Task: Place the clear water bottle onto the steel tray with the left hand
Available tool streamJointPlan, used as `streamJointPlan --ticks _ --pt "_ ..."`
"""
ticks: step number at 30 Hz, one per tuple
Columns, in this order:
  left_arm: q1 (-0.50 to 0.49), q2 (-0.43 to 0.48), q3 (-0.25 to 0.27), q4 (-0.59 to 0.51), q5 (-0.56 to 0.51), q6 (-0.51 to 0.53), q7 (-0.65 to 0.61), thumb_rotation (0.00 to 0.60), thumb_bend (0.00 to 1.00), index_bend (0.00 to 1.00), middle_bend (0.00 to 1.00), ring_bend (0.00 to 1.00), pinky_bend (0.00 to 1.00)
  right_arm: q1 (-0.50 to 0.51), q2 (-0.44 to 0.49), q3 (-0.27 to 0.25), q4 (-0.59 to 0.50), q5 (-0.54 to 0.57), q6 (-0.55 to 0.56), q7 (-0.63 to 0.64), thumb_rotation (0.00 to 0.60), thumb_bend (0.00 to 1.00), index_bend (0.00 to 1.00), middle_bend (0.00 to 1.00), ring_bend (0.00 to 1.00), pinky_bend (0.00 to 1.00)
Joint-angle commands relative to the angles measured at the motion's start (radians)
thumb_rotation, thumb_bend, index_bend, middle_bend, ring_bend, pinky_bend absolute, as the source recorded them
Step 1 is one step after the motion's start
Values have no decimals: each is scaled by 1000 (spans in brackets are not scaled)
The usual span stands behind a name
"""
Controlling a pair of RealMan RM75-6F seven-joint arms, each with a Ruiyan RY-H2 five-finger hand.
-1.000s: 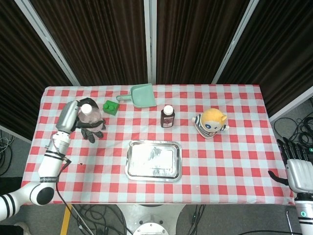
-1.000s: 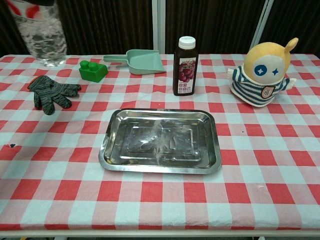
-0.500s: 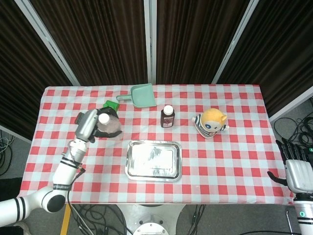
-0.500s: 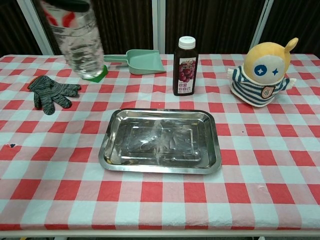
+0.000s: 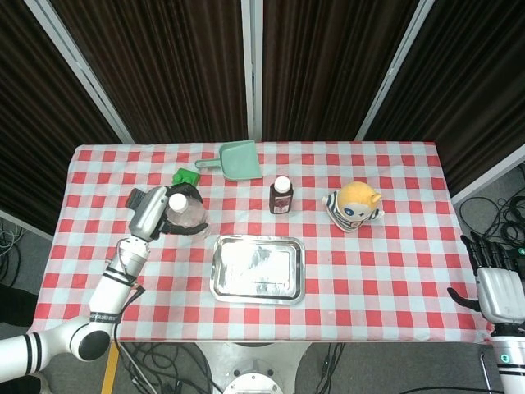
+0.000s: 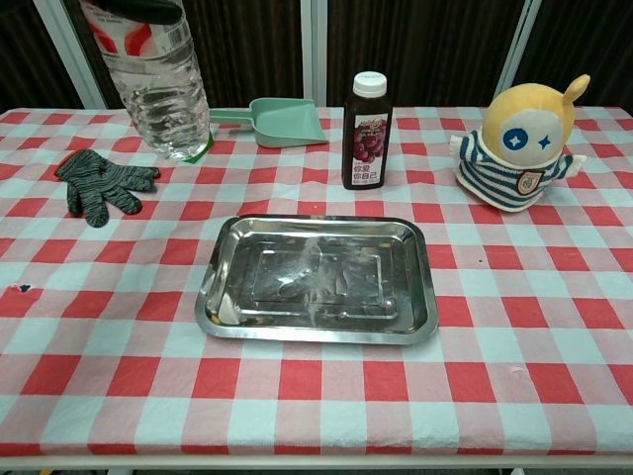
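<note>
My left hand [image 5: 148,212] grips the clear water bottle [image 5: 189,215] with a white cap, held above the tablecloth just left of the steel tray [image 5: 257,268]. In the chest view the clear water bottle [image 6: 153,79] hangs at the far left, behind and left of the steel tray [image 6: 316,282], which lies bare at the table's middle. My right hand [image 5: 499,286] stays off the table's right front corner, fingers apart and holding nothing.
Behind the tray stand a dark juice bottle [image 6: 367,117] and a green dustpan [image 6: 277,119]. A yellow plush toy [image 6: 519,134] sits at the right. A striped glove [image 6: 99,183] lies at the left, and a green brick [image 5: 186,176] sits behind the bottle.
My left hand has carried the bottle from the table's left side rightward toward the tray, passing over the glove. The right hand has stayed put.
</note>
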Motion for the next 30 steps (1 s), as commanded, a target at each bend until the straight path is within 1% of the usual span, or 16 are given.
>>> streamJointPlan --ticks 1,4,7,11,14,22,26,30 --pt "-1 -30 21 -13 17 13 11 600 304 638 716 584 616 1 -1 -1 0 -1 -1 -3 600 101 7 6 0 0" --pt "-11 -83 39 -9 44 24 17 600 304 638 715 584 617 -1 0 2 -2 1 5 -3 600 101 7 6 0 0" --pt "-15 -155 63 1 48 40 23 600 305 638 715 584 616 -1 1 5 -2 7 3 0 600 101 7 6 0 0" --pt "-20 -241 105 40 70 49 45 600 305 638 715 584 616 1 1 4 -1 9 -3 -3 600 101 7 6 0 0" --pt "-20 -287 118 75 72 49 42 600 304 638 715 584 616 2 -1 3 0 10 -5 -4 600 101 7 6 0 0" --pt "-10 -375 142 169 139 89 28 600 304 636 715 584 615 5 -3 6 4 22 -15 -9 600 101 7 7 0 0" --pt "-9 -419 171 245 206 111 20 600 304 636 715 584 615 7 -6 9 7 27 -17 -9 600 101 7 7 0 0" --pt "-9 -449 194 315 241 107 -1 600 304 636 714 584 614 8 -6 11 9 33 -22 -8 600 101 7 7 0 0"
